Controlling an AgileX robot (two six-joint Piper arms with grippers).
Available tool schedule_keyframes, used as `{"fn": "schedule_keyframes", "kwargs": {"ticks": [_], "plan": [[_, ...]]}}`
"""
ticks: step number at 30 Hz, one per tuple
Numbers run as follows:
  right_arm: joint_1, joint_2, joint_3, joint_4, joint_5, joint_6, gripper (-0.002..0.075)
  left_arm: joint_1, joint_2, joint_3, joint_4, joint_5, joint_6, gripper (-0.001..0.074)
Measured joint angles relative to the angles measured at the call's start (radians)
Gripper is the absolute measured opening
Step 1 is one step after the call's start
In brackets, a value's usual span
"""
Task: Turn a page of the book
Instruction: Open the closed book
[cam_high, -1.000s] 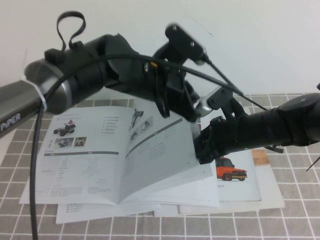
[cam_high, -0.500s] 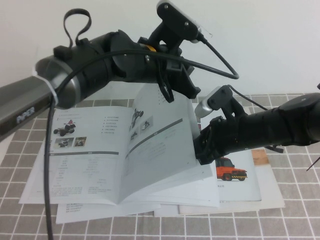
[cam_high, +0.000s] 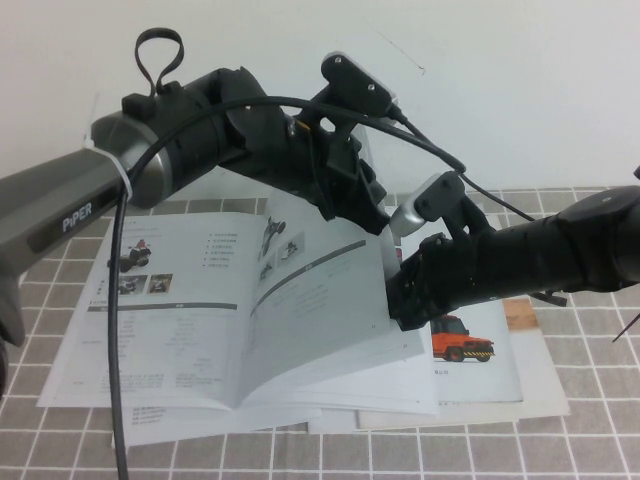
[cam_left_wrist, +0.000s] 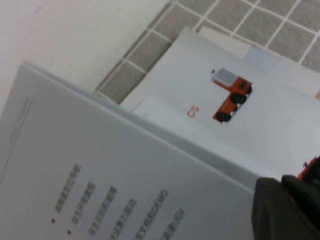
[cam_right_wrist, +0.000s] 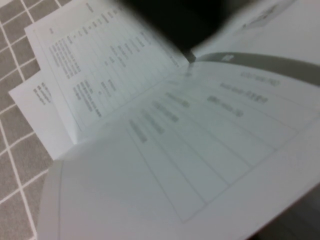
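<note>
Toward the left edge of the bench lies the book, open, so its right leaf can swing over. Mid-bench, the left gripper hangs above the page, which bows upward; whether its fingers pinch it cannot be told. Rightward, the right gripper sits at the page's outer edge, its grip unclear.

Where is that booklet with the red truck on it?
In the high view, the red truck booklet lies on the robot's right, partly under the open book, just below the right claw.
</note>
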Motion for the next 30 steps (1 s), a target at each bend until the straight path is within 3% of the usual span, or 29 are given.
{"fn": "schedule_keyframes", "kwargs": {"ticks": [15,26,30], "plan": [[0.000,0.000,0.000,0.003,-0.005,0.000,0.0328,0.053,-0.001,0.000,0.127,0.149,-0.041,-0.0004],[0.000,0.000,0.000,0.074,-0.005,-0.002,0.0328,0.053,-0.168,0.000,0.148,0.568,-0.009,-0.0004],[0.000,0.000,0.000,0.078,-0.005,-0.002,0.0328,0.047,-0.280,0.074,0.142,0.612,-0.042,-0.0004]]}}
